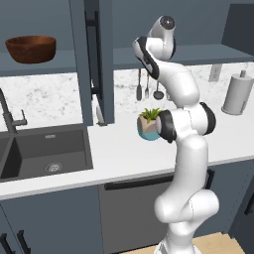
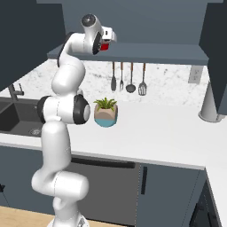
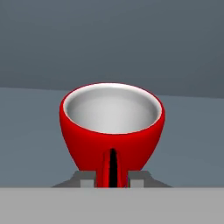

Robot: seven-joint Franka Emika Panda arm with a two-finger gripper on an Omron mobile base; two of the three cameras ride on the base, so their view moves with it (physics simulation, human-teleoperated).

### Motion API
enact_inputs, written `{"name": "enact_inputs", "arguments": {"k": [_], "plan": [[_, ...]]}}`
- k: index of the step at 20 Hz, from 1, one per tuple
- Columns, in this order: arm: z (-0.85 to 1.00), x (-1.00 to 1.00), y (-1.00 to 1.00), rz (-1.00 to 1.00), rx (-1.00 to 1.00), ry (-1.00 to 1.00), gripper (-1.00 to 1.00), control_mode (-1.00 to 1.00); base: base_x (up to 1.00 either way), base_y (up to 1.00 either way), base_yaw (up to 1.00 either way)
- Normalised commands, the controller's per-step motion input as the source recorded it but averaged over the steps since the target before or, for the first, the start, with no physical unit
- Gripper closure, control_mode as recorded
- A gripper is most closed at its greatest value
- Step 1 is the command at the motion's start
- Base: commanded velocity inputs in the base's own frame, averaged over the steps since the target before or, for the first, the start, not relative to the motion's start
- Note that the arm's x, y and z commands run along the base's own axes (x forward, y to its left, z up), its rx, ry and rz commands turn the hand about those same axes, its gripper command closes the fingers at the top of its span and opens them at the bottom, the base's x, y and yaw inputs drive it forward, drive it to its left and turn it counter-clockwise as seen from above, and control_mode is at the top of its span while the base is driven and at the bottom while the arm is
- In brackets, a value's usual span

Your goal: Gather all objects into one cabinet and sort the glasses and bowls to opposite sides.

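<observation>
The bright red cup point(image 3: 111, 131) stands upright on the slate-blue floor of an open wall cabinet point(image 2: 155, 52), its white inside facing me in the hand view. My gripper point(image 3: 112, 178) reaches in at cup height, and its two fingertips point(image 3: 86, 178) sit tight on either side of the cup's thin handle. From the right base camera the red cup point(image 2: 105, 45) peeks out just past my gripper point(image 2: 107, 41) at the cabinet's left end. The dark brown wooden bowl point(image 1: 31, 48) rests in the cabinet section point(image 1: 39, 67) to the left.
An open cabinet door point(image 1: 97, 59) with a black bar handle stands edge-on between the two sections. On the counter below are a potted plant point(image 1: 149, 124), a sink point(image 1: 44, 149) and a paper towel roll point(image 1: 238, 94). Utensils point(image 2: 128, 77) hang on the back wall.
</observation>
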Motion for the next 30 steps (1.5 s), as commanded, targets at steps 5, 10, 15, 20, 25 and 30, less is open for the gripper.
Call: {"name": "enact_inputs", "arguments": {"k": [5,10,15,20,25,30], "plan": [[0.0,-0.1,0.0,0.0,0.0,-0.02,1.0,-1.0,0.0,0.0,0.0],[0.16,-0.98,-0.36,0.0,0.0,-0.24,1.0,-1.0,0.0,0.0,0.0],[0.19,-1.0,-0.41,0.0,0.0,-0.27,1.0,-1.0,0.0,0.0,0.0],[0.01,-1.0,-0.38,0.0,0.0,-0.28,1.0,-1.0,0.0,0.0,0.0],[0.57,-1.0,-0.67,0.0,0.0,-0.2,1.0,-1.0,0.0,0.0,0.0],[1.0,-1.0,-0.92,0.01,0.0,-0.07,1.0,-1.0,0.0,0.0,0.0]]}}
